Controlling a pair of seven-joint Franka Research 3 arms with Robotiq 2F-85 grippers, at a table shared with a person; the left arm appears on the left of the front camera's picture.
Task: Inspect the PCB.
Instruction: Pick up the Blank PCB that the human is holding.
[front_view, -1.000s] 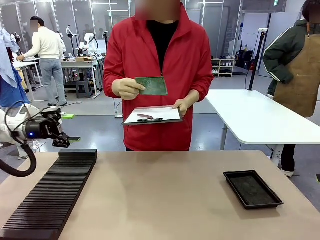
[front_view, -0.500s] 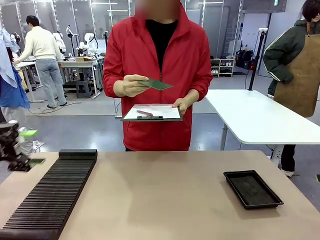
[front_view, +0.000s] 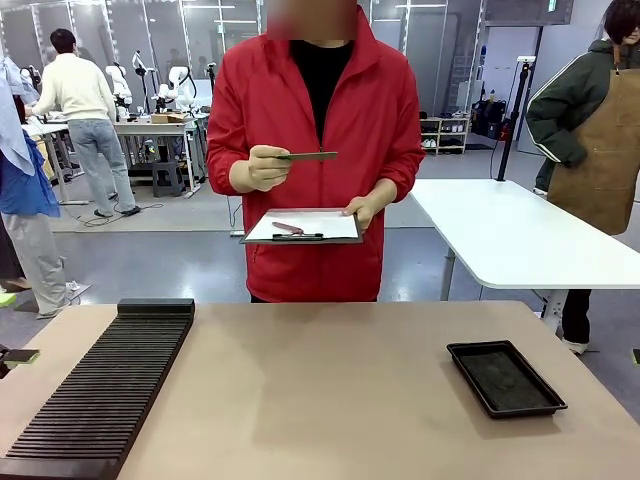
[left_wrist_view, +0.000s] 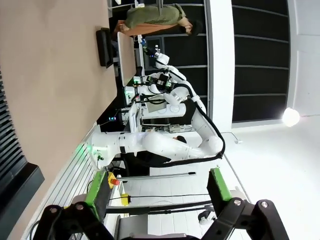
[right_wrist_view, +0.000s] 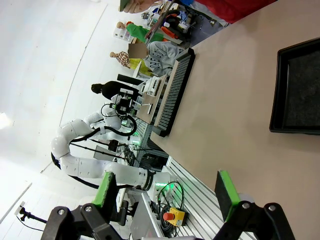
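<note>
The PCB (front_view: 315, 155) is off the table (front_view: 330, 400); a person in a red jacket (front_view: 375, 120) at the far side holds it at chest height in one hand (front_view: 260, 168), turned flat so that the front view shows it edge-on as a thin green strip; it hangs above a clipboard (front_view: 303, 227) with white paper, which the person's other hand (front_view: 366, 211) supports from below; a pen (front_view: 298, 236) lies on the paper. On the table, a black ribbed rack (front_view: 100, 395) lies along the robot's left side and a black shallow tray (front_view: 505, 378) sits near the right side, well apart from the rack. The left tool (left_wrist_view: 157, 200) is released; its two fingers stand wide apart with nothing between the green pads (left_wrist_view: 97, 187); one pad (front_view: 22, 355) shows at the left edge of the front view, beside the table and clear of the rack. The right tool (right_wrist_view: 166, 200) is likewise released, fingers spread, pads (right_wrist_view: 227, 195) bare; it hangs above the near table edge, with the tray and the rack farther off in its wrist view.
</note>
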